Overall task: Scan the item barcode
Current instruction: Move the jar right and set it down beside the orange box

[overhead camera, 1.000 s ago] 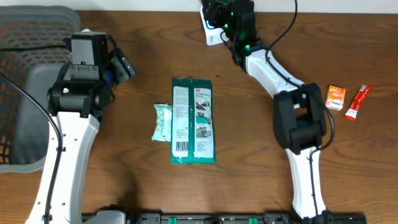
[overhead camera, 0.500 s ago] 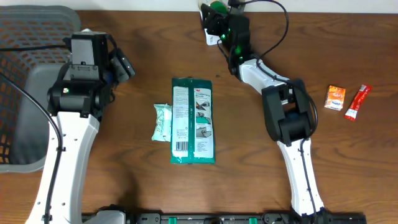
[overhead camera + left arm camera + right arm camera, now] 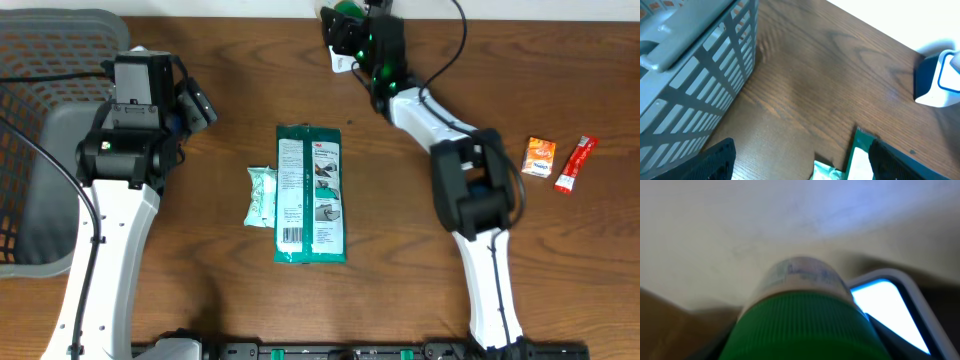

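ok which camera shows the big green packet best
The overhead view: the green packet lies flat and whole there, with a barcode visible near its lower end. The left wrist view catches only its top edge at the bottom of the frame. The right wrist view misses it, filled by the green-capped bottle.

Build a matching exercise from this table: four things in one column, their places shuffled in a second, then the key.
Things
1. wipes pack
2. grey basket
3. red sachet
4. green-capped bottle

Places
A. left end of the table
B. far edge, beside the scanner
C. right end, next to the orange packet
D. middle, barcode facing up

Pairs: 1-D, 2-A, 3-C, 4-B
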